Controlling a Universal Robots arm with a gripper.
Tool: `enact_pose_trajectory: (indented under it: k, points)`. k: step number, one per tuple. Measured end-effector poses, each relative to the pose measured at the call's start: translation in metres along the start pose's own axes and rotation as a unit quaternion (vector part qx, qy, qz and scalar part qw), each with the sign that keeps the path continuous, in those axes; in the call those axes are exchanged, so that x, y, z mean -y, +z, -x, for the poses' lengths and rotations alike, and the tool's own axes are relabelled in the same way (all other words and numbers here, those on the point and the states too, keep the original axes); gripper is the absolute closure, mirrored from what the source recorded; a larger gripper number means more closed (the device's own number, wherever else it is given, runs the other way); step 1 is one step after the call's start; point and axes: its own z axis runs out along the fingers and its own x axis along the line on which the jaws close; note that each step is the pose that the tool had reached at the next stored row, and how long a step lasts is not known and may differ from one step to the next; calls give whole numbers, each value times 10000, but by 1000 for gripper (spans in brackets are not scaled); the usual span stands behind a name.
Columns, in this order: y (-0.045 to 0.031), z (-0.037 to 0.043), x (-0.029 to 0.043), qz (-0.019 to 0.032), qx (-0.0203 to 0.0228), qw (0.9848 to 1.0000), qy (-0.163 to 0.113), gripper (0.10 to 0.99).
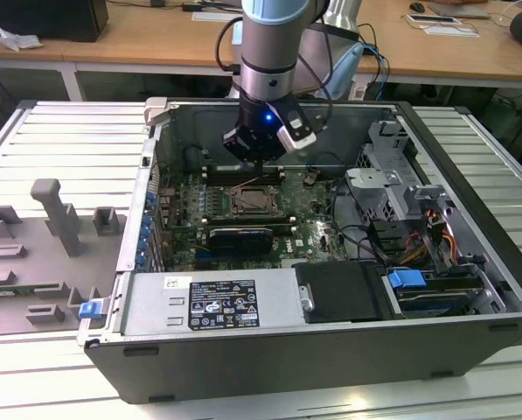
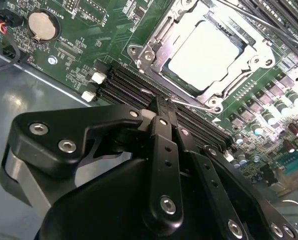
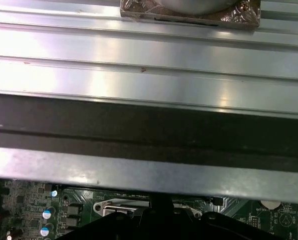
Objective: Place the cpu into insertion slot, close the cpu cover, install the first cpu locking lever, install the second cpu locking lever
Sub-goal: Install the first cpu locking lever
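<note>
Fingers (image 2: pixel 161 117) of the gripper (image 2: pixel 158 107) are seen pressed together on a thin wire locking lever (image 2: pixel 188 103) at the cpu cover's (image 2: pixel 163 32) edge; the cpu (image 2: pixel 203 50) is seated beneath.

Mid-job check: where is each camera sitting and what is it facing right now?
Exterior view: off the arm, looking down into the open case; shows the arm and gripper above the slot.
Second wrist view: on the wrist, looking past the gripper at the cpu under the closed cover.
First wrist view: on the wrist, facing the case wall and ribbed table.
Both wrist views share the motherboard.
</note>
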Motion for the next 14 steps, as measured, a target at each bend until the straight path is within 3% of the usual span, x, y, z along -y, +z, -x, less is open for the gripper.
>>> enact_pose_trajectory:
  k: [9, 14]
  points:
    - [140, 43, 19, 0, 0, 10000, 1, 980]
    - [173, 50, 23, -2, 0, 10000, 1, 980]
